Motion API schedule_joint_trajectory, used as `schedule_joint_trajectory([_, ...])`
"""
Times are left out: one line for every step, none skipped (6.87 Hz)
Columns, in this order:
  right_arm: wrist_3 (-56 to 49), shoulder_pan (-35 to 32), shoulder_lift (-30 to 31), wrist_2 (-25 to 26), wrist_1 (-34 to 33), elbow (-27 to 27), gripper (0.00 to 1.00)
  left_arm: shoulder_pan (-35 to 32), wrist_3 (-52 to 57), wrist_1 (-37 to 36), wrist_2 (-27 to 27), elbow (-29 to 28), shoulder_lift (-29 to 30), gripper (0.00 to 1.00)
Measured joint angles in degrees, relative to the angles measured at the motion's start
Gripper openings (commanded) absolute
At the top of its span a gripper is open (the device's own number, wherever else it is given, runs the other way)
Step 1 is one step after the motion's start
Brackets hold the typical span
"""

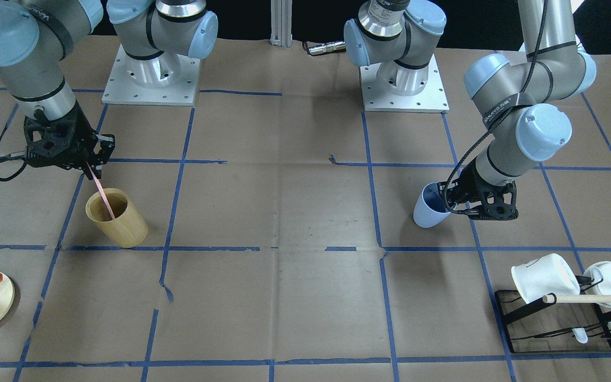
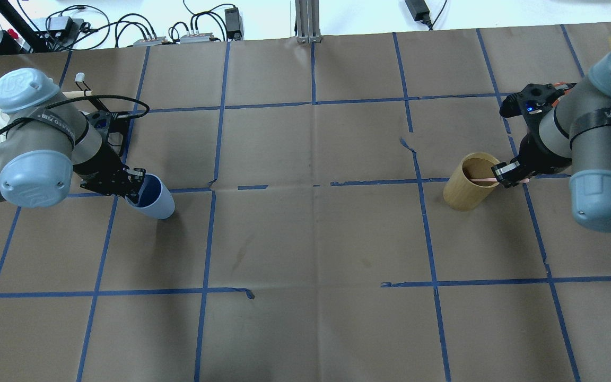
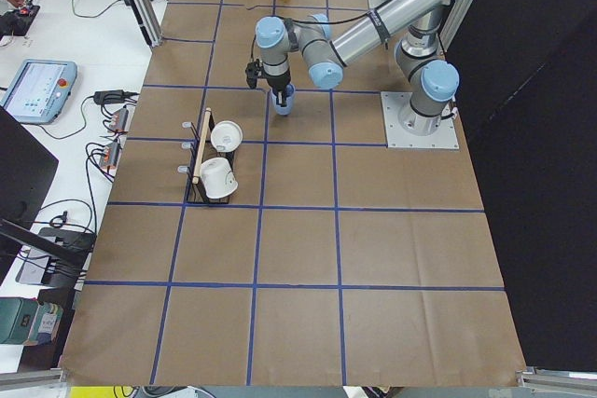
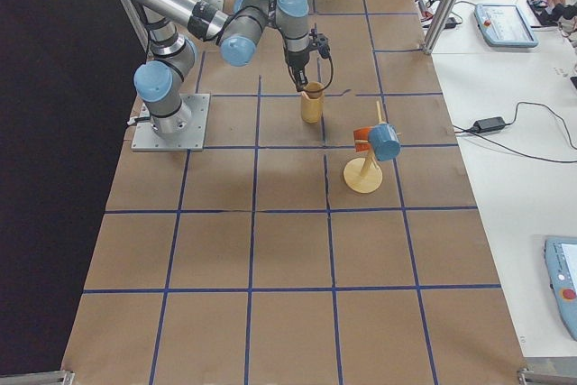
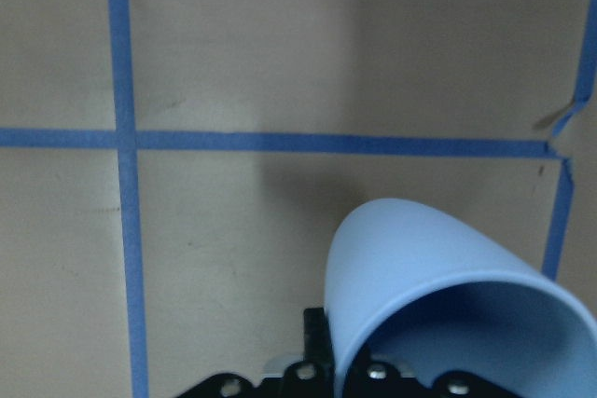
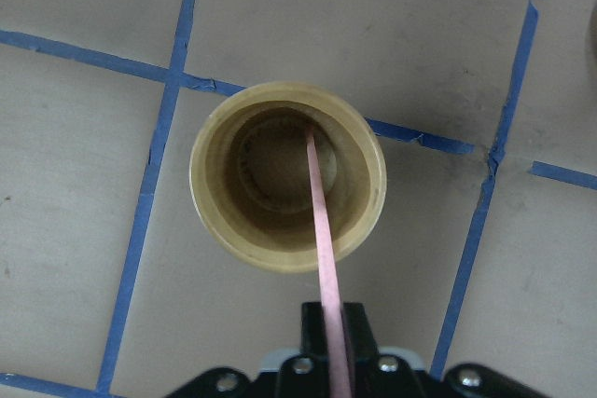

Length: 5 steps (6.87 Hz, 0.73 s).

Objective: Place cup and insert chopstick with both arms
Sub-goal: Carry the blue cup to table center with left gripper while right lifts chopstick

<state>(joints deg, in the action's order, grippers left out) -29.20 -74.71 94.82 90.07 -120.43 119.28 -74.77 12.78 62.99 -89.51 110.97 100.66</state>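
Chopstick [image 6: 319, 221], one, pink: long axis steep, lower tip inside the single wooden holder [image 1: 117, 217], upper end pinched in the right gripper [image 1: 95, 168] just above the holder's rim. One blue cup [image 1: 428, 211], upright, mouth toward the left gripper [image 1: 456, 204], which clamps its rim. Two white cups [image 1: 544, 277] on a nearby rack [image 1: 597, 298].

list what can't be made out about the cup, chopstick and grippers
- Blue cup base: whether it touches the table; front view, the upright cup itself hides it.
- Chopstick tip: right wrist view, lost in the bamboo holder's dark inside.
- Left gripper fingers: left wrist view, cut off by the bottom edge, hidden behind the cup.
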Motion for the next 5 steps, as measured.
schedule_joint_trajectory([0.2, 0.0, 0.0, 0.0, 0.1, -0.1, 0.07, -3.4, -4.5, 0.4, 0.1, -3.1, 1.3, 0.0])
schedule_joint_trajectory([0.7, 0.0, 0.0, 0.0, 0.3, -0.5, 0.06, -8.0, -11.3, 0.5, 0.1, -6.9, 3.4, 0.0])
schedule_joint_trajectory([1.6, -0.1, 0.0, 0.0, 1.2, -1.5, 0.06, -13.2, -18.0, 1.2, 0.1, -11.1, 5.9, 0.0])
schedule_joint_trajectory([2.2, -0.1, 0.0, -0.1, 3.2, -3.2, 0.06, -18.6, -24.1, 2.2, 0.5, -14.4, 8.3, 0.0])
schedule_joint_trajectory([2.5, -0.1, 0.0, -0.2, 6.4, -5.8, 0.06, -23.3, -29.8, 2.5, 1.1, -16.4, 10.0, 0.0])
